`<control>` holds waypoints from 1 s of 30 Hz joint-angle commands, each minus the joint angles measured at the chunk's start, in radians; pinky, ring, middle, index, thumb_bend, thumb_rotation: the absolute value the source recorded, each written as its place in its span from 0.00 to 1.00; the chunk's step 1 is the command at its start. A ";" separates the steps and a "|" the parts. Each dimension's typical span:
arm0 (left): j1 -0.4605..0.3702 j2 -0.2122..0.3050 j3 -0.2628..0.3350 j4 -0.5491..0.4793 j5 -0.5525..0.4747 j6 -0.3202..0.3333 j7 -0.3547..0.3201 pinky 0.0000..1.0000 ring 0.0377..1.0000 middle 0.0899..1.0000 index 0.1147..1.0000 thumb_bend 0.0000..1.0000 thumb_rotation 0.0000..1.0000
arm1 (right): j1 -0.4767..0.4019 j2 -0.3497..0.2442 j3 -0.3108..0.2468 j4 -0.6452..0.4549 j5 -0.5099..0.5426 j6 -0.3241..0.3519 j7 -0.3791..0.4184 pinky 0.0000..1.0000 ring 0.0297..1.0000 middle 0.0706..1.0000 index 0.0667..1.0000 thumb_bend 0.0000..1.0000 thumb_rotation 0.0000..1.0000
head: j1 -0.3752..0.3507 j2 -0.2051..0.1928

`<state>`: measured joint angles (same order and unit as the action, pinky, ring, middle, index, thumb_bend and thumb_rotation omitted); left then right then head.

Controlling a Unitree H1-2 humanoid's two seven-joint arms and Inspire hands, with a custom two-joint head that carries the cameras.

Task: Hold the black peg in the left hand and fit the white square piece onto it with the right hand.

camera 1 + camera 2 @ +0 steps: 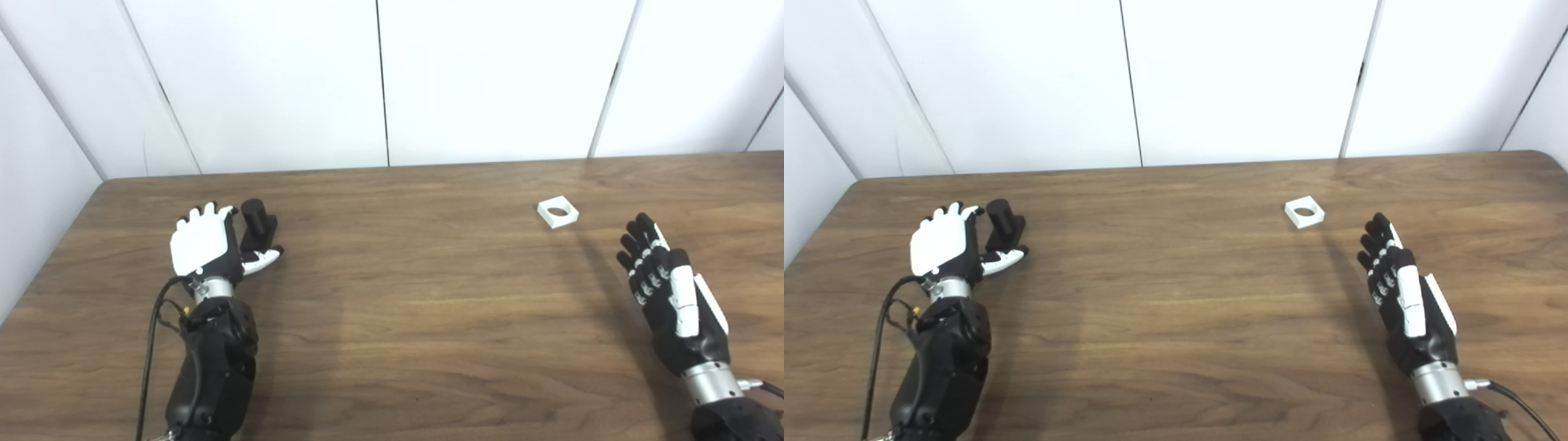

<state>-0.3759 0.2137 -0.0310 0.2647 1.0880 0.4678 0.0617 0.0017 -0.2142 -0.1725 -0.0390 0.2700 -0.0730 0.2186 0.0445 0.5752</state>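
Both hands, left hand [205, 245] and right hand [670, 294], are spread and empty, so black peg [257, 223] and white square piece [558, 212] remain ungrasped, unfitted.

Bench [404, 318] wide open across the middle, bare wood between the two arms, nothing blocking a sweep there. Black peg [253, 215] stands upright on its base at far left, just beside the left robot hand [205, 245], whose spread fingers sit on the peg's left and thumb below it; peg's right side and top are free. White square piece [558, 211] lies flat, alone, far right of centre, clear bench on all sides. Right robot hand [664, 288] hangs nearer than it and a bit to the right, fingers apart, straight unobstructed line to it. White wall panels [490, 79] close off the bench's far edge.
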 commanded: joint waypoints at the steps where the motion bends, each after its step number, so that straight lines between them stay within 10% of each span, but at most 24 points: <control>1: -0.069 0.031 -0.002 0.015 0.016 0.002 0.023 1.00 1.00 0.97 0.82 0.76 0.48 | 0.053 0.043 0.012 0.074 0.009 -0.021 -0.006 1.00 1.00 1.00 1.00 0.62 1.00 | 0.001 0.000; 30: -0.131 0.039 -0.025 0.181 0.019 0.002 0.022 1.00 1.00 0.97 0.73 0.74 0.46 | 0.060 0.029 0.009 0.074 0.015 -0.020 0.007 1.00 1.00 1.00 1.00 0.63 1.00 | -0.003 0.004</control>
<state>-0.4730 0.2341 -0.0563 0.4453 1.0909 0.4666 0.0795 0.0031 -0.2148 -0.1740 -0.0386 0.2694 -0.0762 0.2196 0.0414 0.5783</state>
